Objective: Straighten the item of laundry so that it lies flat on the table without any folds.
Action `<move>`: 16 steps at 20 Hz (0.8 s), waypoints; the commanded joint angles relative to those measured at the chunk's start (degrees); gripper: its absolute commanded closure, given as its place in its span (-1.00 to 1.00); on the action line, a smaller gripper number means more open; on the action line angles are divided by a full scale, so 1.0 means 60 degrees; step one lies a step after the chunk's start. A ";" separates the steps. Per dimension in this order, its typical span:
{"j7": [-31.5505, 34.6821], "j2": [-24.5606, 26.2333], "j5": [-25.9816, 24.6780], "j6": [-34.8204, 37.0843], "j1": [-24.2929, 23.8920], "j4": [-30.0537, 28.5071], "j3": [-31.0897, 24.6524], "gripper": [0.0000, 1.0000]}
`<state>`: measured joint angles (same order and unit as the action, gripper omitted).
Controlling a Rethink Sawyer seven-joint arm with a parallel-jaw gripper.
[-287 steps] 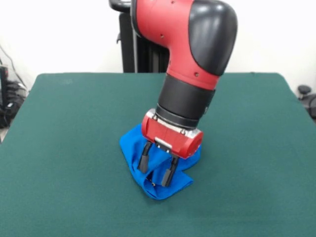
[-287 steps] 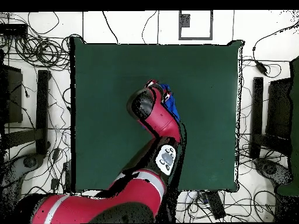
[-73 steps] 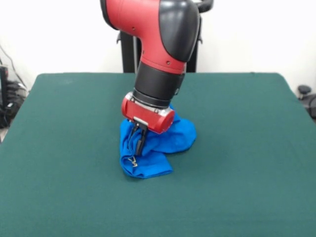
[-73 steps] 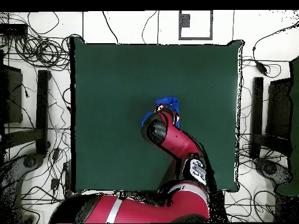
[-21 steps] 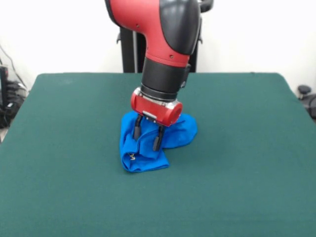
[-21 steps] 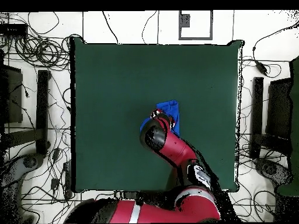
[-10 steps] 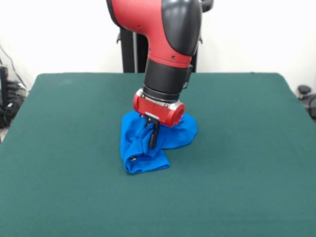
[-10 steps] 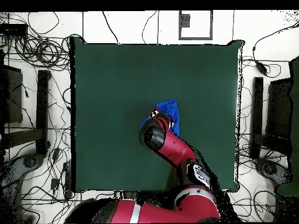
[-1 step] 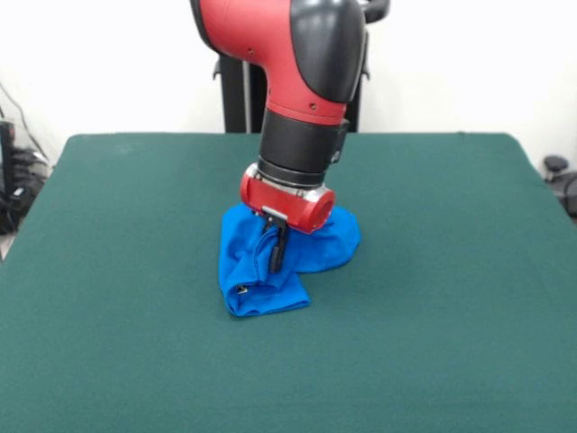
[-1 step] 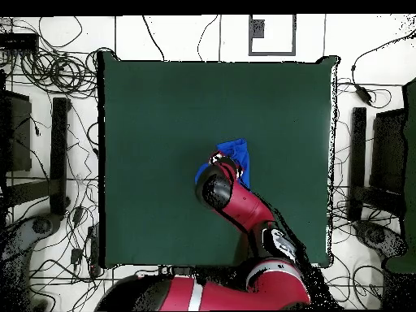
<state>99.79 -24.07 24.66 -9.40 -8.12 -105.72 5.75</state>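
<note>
The item of laundry (image 9: 315, 248) is a bright blue cloth bunched in folds near the middle of the dark green table (image 9: 117, 271). A thick fold (image 9: 261, 296) lies at its front left, with a small white mark showing. My gripper (image 9: 275, 262) comes down from the red wrist onto the cloth, its black fingers together and pinching a ridge of blue fabric. In the overhead view the arm covers most of the laundry (image 10: 238, 151); the gripper itself is hidden under the wrist there.
The table (image 10: 146, 122) stretches wide on every side of the cloth. Cables and dark stands (image 10: 57, 154) lie on the floor beyond its edges. A grey panel (image 10: 272, 34) sits past the far edge in the overhead view.
Earlier the fingers stood apart over the cloth; since then they have closed on a ridge of the fabric. The wrist has shifted only slightly.
</note>
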 commanded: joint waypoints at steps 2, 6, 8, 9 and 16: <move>0.2493 -0.0285 -0.0018 0.0162 0.0345 -0.1003 -0.0855 1.00; 0.2483 -0.1073 0.0332 0.0840 0.0833 -0.1439 -0.0390 1.00; 0.2514 -0.1332 0.0427 0.1048 0.0939 -0.1609 -0.0306 1.00; 0.2539 -0.1450 0.0438 0.1103 0.0951 -0.1710 -0.0314 1.00; 0.2462 -0.2029 0.0638 0.1783 0.1192 -0.1850 0.0039 1.00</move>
<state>99.79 -33.35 24.82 -7.39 -2.77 -111.97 7.30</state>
